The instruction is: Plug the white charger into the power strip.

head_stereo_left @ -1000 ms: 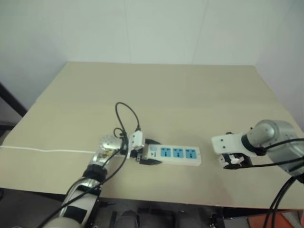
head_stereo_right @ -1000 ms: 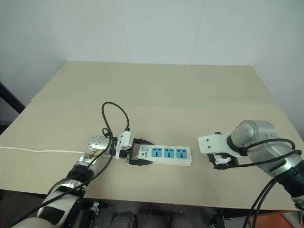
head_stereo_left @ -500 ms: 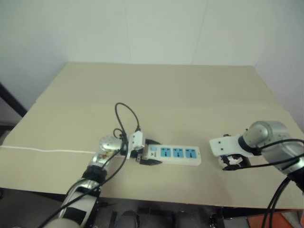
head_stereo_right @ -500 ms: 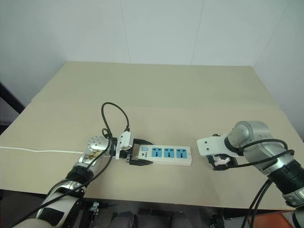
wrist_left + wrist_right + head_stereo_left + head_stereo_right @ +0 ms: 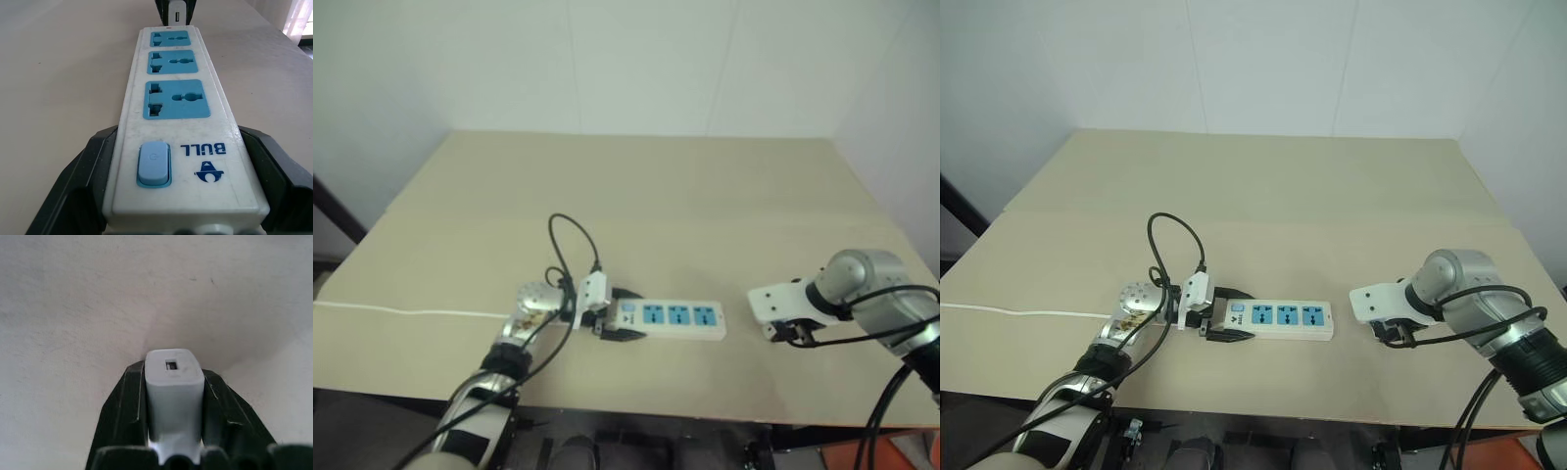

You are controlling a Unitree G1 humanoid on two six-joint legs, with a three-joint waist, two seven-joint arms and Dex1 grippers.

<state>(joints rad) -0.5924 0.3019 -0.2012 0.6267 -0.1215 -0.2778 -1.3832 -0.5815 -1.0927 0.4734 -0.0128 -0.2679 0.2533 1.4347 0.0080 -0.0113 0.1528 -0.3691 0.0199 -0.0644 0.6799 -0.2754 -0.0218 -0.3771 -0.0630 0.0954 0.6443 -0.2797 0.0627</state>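
Now my right pincer clamps the small, rigid, light white plastic charger block by its smooth sides above the beige counter; my left pincer grips the long white blue-socketed power strip's switch end.

The power strip is laid flat on the surface, near its front edge and about midway across, with its length running left to right. Its left, switch end is clasped between the fingers of the left claw. A thin cord is stretched over the surface from the left edge toward that claw. Well apart to the right of the strip, the charger is gripped in the right claw, close over the surface. The far half of the surface is backed by a wall.
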